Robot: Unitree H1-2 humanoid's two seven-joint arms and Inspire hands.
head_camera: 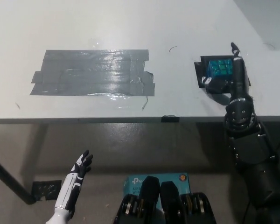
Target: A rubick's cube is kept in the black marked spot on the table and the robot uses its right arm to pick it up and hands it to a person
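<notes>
**On the black mark, cube not yet in my grip**

Over the black marked spot on the counter, my right robot hand is open beside the rubick's cube. Left robot hand hangs below the counter edge, fingers spread, holding nothing.

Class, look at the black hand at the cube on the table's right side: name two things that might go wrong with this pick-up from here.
1. The right hand is still open beside the Rubik's cube, with one finger sticking out past it; a loose grip might let it slip.
2. The cube sits on the black marked spot near the table front edge, so a dropped cube may roll off.

The left hand hangs below, too far to help.
</notes>
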